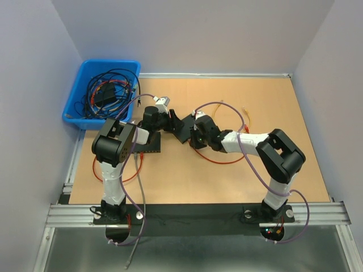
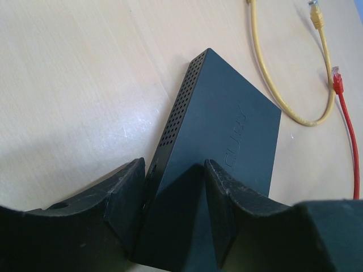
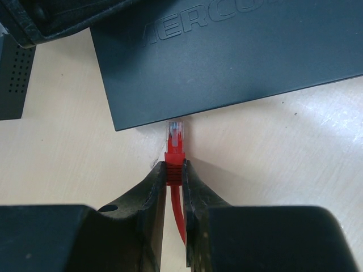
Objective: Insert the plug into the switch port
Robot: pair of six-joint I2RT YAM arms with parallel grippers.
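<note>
The black switch (image 1: 182,129) stands tilted on its edge in mid table. My left gripper (image 1: 169,121) is part open around its near end; in the left wrist view the switch (image 2: 227,130) sits between the fingers of the gripper (image 2: 173,192). My right gripper (image 1: 198,137) is shut on the red plug (image 3: 175,141), seen in the right wrist view between the fingers of the gripper (image 3: 174,173). The plug's clear tip meets the lower edge of the switch (image 3: 227,56). The port itself is hidden under that edge. The red cable (image 1: 227,160) trails behind over the table.
A blue bin (image 1: 76,105) of tangled cables stands at the back left. A second black box (image 1: 148,146) lies by the left arm. A yellow cable (image 2: 266,73) and a loose red plug (image 2: 338,82) lie beyond the switch. Walls close in on three sides.
</note>
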